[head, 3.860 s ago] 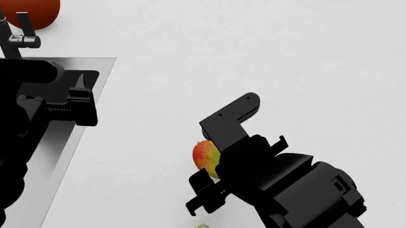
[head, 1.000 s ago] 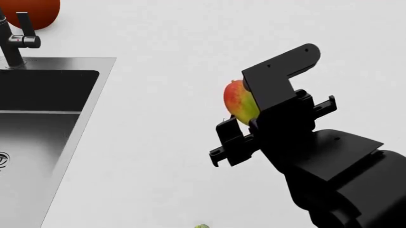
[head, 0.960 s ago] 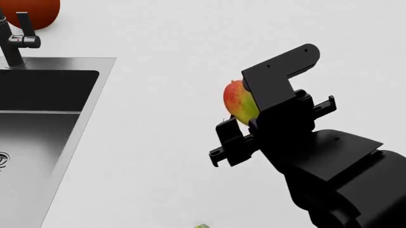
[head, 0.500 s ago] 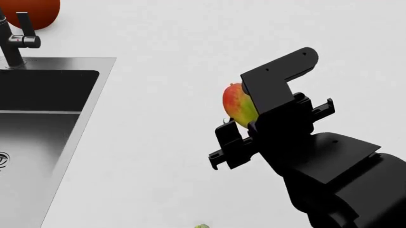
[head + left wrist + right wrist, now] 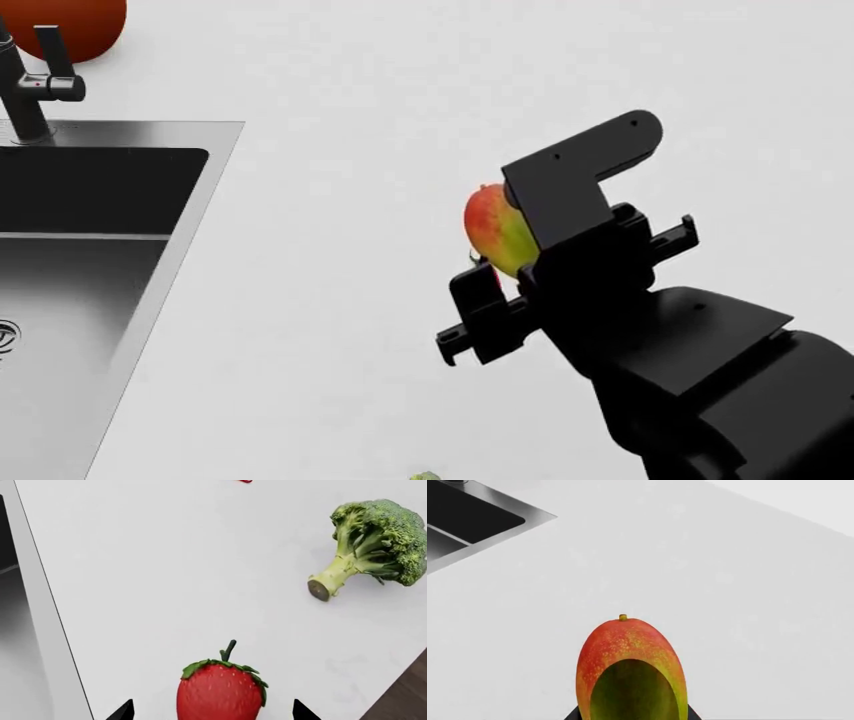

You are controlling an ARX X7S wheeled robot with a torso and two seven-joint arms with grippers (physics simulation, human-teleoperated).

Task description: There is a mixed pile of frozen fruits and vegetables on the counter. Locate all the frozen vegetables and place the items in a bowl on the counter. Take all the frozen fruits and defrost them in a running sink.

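Observation:
My right gripper (image 5: 510, 256) is shut on the red, yellow and green mango (image 5: 491, 228) and holds it above the white counter (image 5: 347, 300), to the right of the sink (image 5: 80, 250). The right wrist view shows the mango (image 5: 630, 665) upright between the fingers, stem end away from the camera. In the left wrist view my left gripper (image 5: 213, 715) is open around the red strawberry (image 5: 220, 690), both fingertips clear of it. The broccoli (image 5: 373, 545) lies further along the counter, and the chili tip (image 5: 245, 481) shows at the frame edge. The bowl is out of view.
A dark faucet (image 5: 34, 75) stands at the steel sink's back, with a red-orange round object (image 5: 60, 22) behind it. The sink rim (image 5: 47, 630) runs beside the strawberry. The counter's front edge over dark cabinet (image 5: 407, 695) is near the broccoli.
Since 3.9 s ago the right gripper has lifted the mango off the counter, and the left arm has left the head view. In the last second the mango has drifted slightly down and left.

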